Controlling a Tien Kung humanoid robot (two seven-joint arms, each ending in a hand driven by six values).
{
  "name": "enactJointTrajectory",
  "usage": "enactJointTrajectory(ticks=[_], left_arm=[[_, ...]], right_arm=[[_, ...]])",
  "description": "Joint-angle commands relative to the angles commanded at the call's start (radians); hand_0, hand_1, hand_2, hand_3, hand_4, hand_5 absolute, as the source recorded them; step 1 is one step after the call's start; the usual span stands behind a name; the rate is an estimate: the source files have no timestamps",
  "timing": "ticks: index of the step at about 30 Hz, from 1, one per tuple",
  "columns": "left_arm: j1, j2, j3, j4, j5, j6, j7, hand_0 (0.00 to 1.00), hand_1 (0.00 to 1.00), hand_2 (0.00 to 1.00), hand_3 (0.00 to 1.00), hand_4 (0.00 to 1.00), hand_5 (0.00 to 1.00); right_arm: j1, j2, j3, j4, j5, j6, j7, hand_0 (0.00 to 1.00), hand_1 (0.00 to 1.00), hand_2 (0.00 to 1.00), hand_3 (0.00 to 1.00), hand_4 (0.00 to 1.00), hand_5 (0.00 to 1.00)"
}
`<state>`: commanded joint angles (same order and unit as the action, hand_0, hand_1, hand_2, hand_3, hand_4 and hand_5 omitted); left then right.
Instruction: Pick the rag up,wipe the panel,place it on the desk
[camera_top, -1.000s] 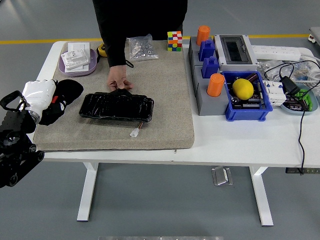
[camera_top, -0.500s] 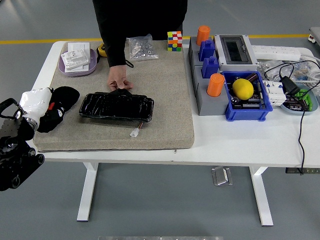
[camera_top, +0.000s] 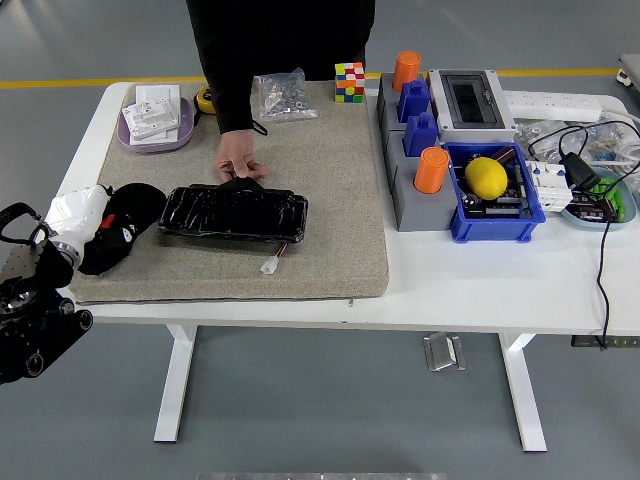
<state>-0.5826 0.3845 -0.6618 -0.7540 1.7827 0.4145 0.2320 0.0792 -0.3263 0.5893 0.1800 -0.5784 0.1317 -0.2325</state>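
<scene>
Fingers (camera_top: 112, 222) of the left hand (camera_top: 85, 215), white-gloved with dark tips, curl onto the black rag (camera_top: 128, 215) at the mat's left edge; whether they clamp it or only rest on it cannot be told. The rag lies bunched on the grey mat (camera_top: 330, 190), partly under the fingers, its right side just beside the panel's left end. Behind it, a lilac tray (camera_top: 150, 138) with white parts stands at the far left of the worktop (camera_top: 480, 275). Panel (camera_top: 233, 213), glossy black, lies flat on the mat; a small white connector (camera_top: 270, 265) sits just in front of it. A person's hand (camera_top: 238, 160) presses on the panel's far edge, the dark sleeve above it. Further back: a clear bag of hardware (camera_top: 280, 96) and a colour cube (camera_top: 349, 82). Right of the mat, a grey rack (camera_top: 405, 195) carries orange cylinders and blue blocks, then a blue bin (camera_top: 497, 205) with a yellow ball (camera_top: 486, 177), a white breaker box (camera_top: 468, 98), and tangled cables (camera_top: 590, 150) at the far right.
</scene>
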Motion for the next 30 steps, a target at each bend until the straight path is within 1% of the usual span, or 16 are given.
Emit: enactJointTrajectory(ticks=[3, 4, 9, 10, 13, 15, 16, 21, 22, 27, 28, 30], left_arm=[[-0.001, 0.003, -0.004, -0.001, -0.002, -0.002, -0.004, 0.426, 0.688, 0.756, 0.696, 0.828, 0.339], [-0.001, 0.004, -0.007, 0.001, -0.004, -0.003, -0.006, 0.462, 0.742, 0.791, 0.792, 0.982, 0.473], [-0.003, 0.012, -0.011, 0.009, -0.008, -0.008, -0.010, 0.462, 0.742, 0.791, 0.792, 0.982, 0.473], [-0.003, 0.014, -0.011, 0.009, -0.008, -0.008, -0.010, 0.500, 0.772, 0.811, 0.800, 0.998, 0.510], [-0.003, 0.019, -0.018, 0.007, -0.007, -0.011, -0.011, 0.500, 0.772, 0.811, 0.800, 0.998, 0.510], [-0.003, 0.025, -0.020, 0.002, -0.008, -0.017, -0.011, 0.500, 0.772, 0.811, 0.800, 0.998, 0.510], [-0.002, 0.027, -0.021, 0.000, -0.010, -0.018, -0.012, 0.515, 0.782, 0.821, 0.811, 0.998, 0.556], [0.001, 0.038, -0.032, -0.016, -0.023, -0.024, -0.016, 0.515, 0.782, 0.821, 0.811, 0.998, 0.556], [0.002, 0.040, -0.035, -0.020, -0.024, -0.024, -0.017, 0.526, 0.784, 0.819, 0.816, 0.998, 0.594], [0.011, 0.049, -0.055, -0.043, -0.032, -0.027, -0.019, 0.526, 0.784, 0.819, 0.816, 0.998, 0.594], [0.013, 0.051, -0.060, -0.048, -0.034, -0.026, -0.020, 0.527, 0.783, 0.821, 0.816, 0.998, 0.623], [0.018, 0.056, -0.073, -0.060, -0.033, -0.027, -0.019, 0.527, 0.783, 0.821, 0.816, 0.998, 0.623]], right_arm=[[0.001, -0.001, -0.001, 0.000, 0.002, 0.000, 0.000, 0.764, 0.724, 0.723, 0.592, 0.900, 0.567], [0.001, -0.001, -0.002, 0.000, 0.003, 0.000, 0.000, 0.764, 0.721, 0.722, 0.592, 0.899, 0.567], [0.000, 0.000, 0.001, 0.000, 0.001, 0.000, -0.001, 0.764, 0.721, 0.722, 0.592, 0.899, 0.567], [0.000, 0.000, 0.000, 0.000, 0.001, 0.000, -0.001, 0.764, 0.721, 0.720, 0.592, 0.899, 0.568], [0.000, -0.001, 0.005, 0.000, -0.002, 0.000, -0.002, 0.764, 0.721, 0.720, 0.592, 0.899, 0.568], [0.000, -0.001, 0.008, 0.000, -0.006, 0.000, -0.004, 0.764, 0.721, 0.720, 0.592, 0.899, 0.568], [0.000, -0.001, 0.009, 0.000, -0.007, 0.000, -0.004, 0.764, 0.721, 0.718, 0.593, 0.899, 0.568], [0.001, 0.000, 0.007, 0.000, -0.006, 0.000, -0.006, 0.764, 0.721, 0.718, 0.593, 0.899, 0.568], [0.001, 0.000, 0.006, 0.000, -0.005, 0.000, -0.006, 0.764, 0.720, 0.717, 0.592, 0.898, 0.568], [0.000, 0.001, 0.004, 0.000, -0.002, 0.000, -0.007, 0.764, 0.720, 0.717, 0.592, 0.898, 0.568], [-0.001, 0.001, 0.005, 0.000, -0.003, 0.000, -0.007, 0.764, 0.720, 0.717, 0.592, 0.898, 0.568], [-0.002, 0.001, 0.003, 0.000, -0.001, 0.000, -0.007, 0.764, 0.720, 0.717, 0.592, 0.898, 0.568]])
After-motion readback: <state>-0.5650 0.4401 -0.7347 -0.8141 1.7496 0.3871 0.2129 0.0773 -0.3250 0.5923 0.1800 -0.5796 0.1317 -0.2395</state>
